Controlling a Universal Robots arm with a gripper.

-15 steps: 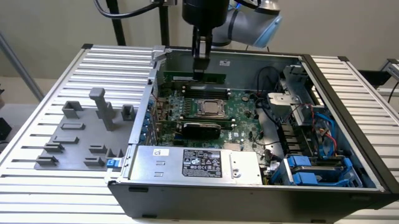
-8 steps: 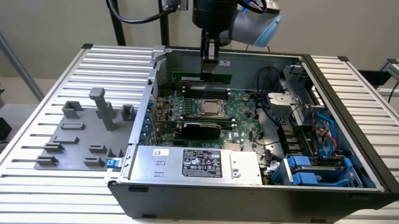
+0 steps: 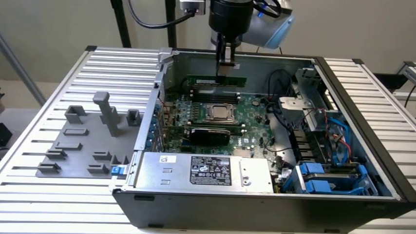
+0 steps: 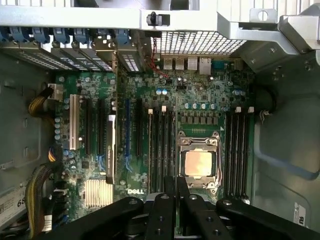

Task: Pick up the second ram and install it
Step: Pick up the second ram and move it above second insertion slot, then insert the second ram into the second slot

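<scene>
In the exterior view my gripper (image 3: 225,68) hangs inside the open computer case (image 3: 260,200), near its back wall. It is shut on the second ram (image 3: 217,80), a long green stick held level by its top edge just above the motherboard (image 3: 250,114). Black memory slots (image 3: 206,90) lie right beneath the stick, behind the CPU socket (image 3: 219,112). In the wrist view the black fingers (image 4: 162,210) close together over the motherboard (image 4: 200,95), next to the CPU socket (image 4: 198,162) and the slot rows (image 4: 161,150) beside it. A second slot group (image 4: 237,150) sits past the socket.
A grey holder plate (image 3: 81,146) with upright blocks lies on the slatted table at the exterior view's left. A power supply (image 3: 201,170) fills the case's near side. Blue drive bays (image 3: 325,180) and loose cables (image 3: 286,97) crowd its right side. Expansion slots (image 4: 100,135) line the board.
</scene>
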